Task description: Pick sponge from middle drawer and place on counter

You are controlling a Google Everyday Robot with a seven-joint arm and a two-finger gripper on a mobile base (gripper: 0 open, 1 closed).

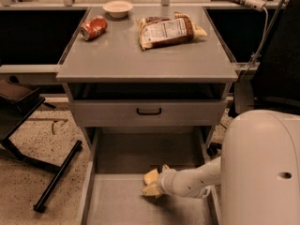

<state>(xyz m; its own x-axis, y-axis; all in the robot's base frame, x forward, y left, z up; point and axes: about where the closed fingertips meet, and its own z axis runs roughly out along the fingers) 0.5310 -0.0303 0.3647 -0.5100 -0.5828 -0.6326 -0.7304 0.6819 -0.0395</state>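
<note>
**Barely begun: sponge not yet lifted**

Claw (154, 187) sits low in the middle drawer (122, 205), sponge (150, 176) at its tip; its grip I cannot tell. Beyond and above it, the counter (140, 60) awaits, carrying bag (166, 30), can (93, 27), bowl (117, 8).

Bottom edge cuts off the middle drawer (117, 205); sponge visible at the gripper (151, 183) inside.
</note>
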